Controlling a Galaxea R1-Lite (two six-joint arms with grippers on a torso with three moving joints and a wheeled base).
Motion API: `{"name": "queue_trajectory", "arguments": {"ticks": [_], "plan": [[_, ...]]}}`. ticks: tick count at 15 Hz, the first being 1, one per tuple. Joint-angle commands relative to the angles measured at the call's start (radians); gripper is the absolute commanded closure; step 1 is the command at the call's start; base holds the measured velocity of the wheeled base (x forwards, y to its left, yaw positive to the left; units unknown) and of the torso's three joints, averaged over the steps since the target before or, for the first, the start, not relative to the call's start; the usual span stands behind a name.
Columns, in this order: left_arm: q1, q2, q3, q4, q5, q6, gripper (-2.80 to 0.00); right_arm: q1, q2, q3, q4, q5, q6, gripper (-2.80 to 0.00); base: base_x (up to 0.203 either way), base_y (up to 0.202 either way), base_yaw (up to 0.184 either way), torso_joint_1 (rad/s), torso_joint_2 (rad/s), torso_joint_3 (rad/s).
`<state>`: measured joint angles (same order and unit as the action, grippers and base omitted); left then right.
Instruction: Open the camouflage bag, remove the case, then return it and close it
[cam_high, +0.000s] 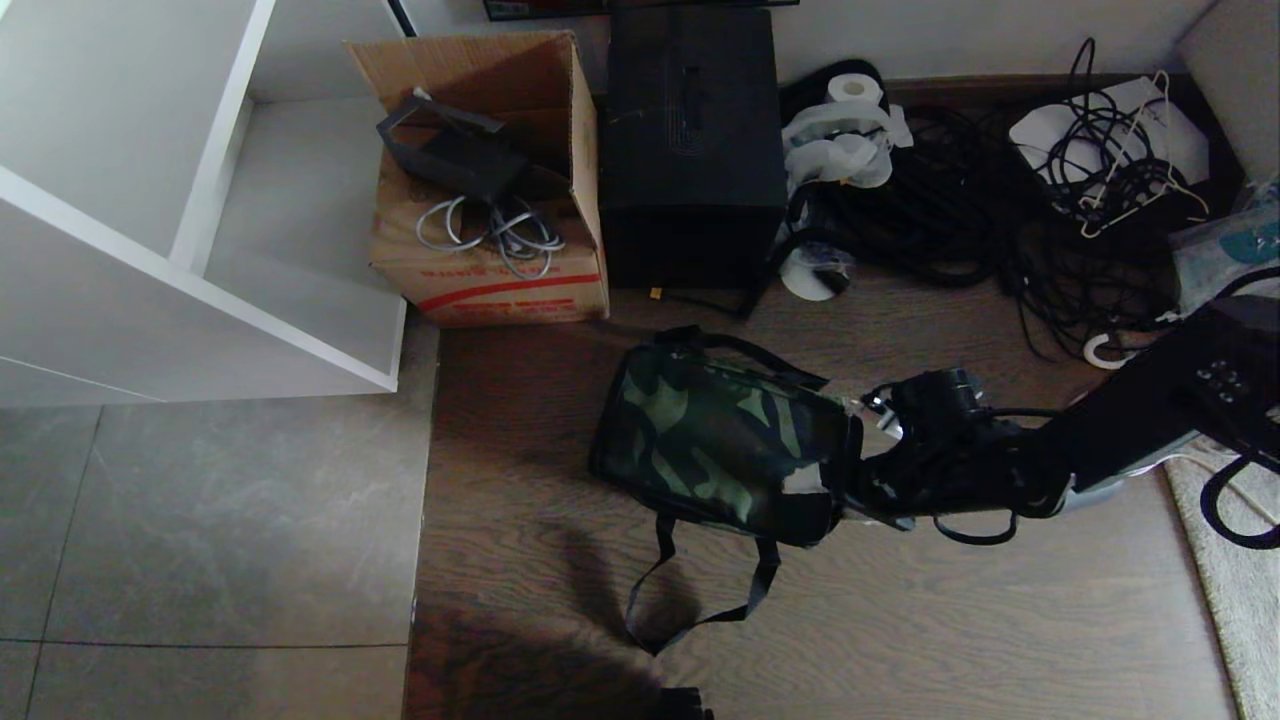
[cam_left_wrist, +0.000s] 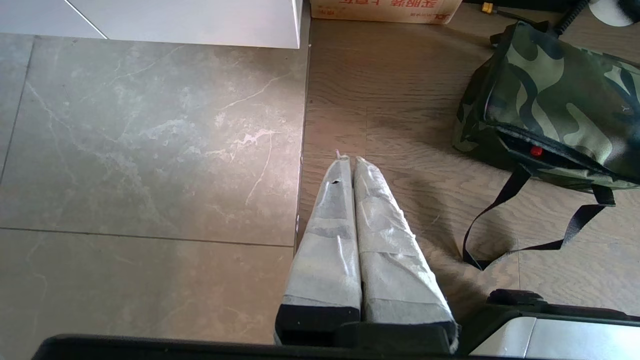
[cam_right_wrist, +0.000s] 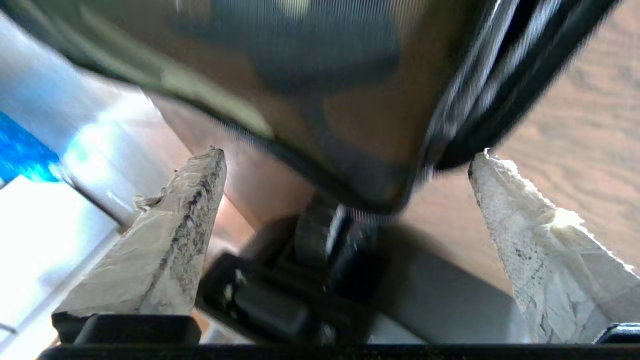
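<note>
On the wood-grain floor (cam_high: 900, 620) before you lies the soft rectangular camouflage bag (cam_high: 725, 440) of green-and-black fabric, its black strap handles (cam_high: 700, 590) trailing loose toward you. Your right gripper (cam_high: 850, 480) sits at the bag's right end, and the head view hides its fingers against the dark fabric. Only the right wrist view settles it: the two tape-wrapped fingers (cam_right_wrist: 170, 240) stand wide apart, with a blurred camouflage corner between them, and you cannot tell whether they touch it.

Your left wrist view gives what the head view misses: a gap along the bag's near side, where a small red latch (cam_left_wrist: 536, 150) shows on something black inside, probably the flat black hard case. It also shows your left gripper (cam_left_wrist: 348, 159), pale wrapped fingers pressed together, hanging over the seam where grey marbled tile (cam_left_wrist: 140, 140) meets wood, well apart from the bag.

Behind the bag stand a brown cardboard box (cam_high: 490, 200) holding grey cable and a taller plain black box (cam_high: 692, 150); tangled black cables (cam_high: 1000, 220) crowd the far right. A white shelf unit (cam_high: 190, 230) borders the left. Open floor lies left of the bag and toward you.
</note>
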<state>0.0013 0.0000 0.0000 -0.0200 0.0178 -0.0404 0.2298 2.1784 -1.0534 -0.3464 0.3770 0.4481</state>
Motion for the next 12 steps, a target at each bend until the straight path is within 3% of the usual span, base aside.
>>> {"name": "queue_trajectory", "arguments": {"ticks": [1,5,6,12], "plan": [[0.000,-0.002,0.009,0.000,0.001,-0.001,0.00,0.009,0.031,-0.009,-0.044,0.001,0.036,-2.80,0.000,0.000,0.000,0.000,0.00,0.000],[-0.001,-0.002,0.009,0.000,0.001,-0.001,0.00,0.019,0.044,-0.011,-0.082,-0.001,0.067,-2.80,0.000,0.000,0.000,0.000,0.00,0.000],[0.000,-0.002,0.009,0.000,0.001,-0.001,0.00,0.019,0.043,-0.010,-0.083,0.000,0.067,0.00,0.000,0.000,0.000,0.000,0.00,0.000],[0.000,-0.002,0.009,-0.001,0.001,-0.001,0.00,0.014,0.030,0.004,-0.088,0.002,-0.006,0.00,0.000,0.000,0.000,0.000,0.00,0.000]]}}
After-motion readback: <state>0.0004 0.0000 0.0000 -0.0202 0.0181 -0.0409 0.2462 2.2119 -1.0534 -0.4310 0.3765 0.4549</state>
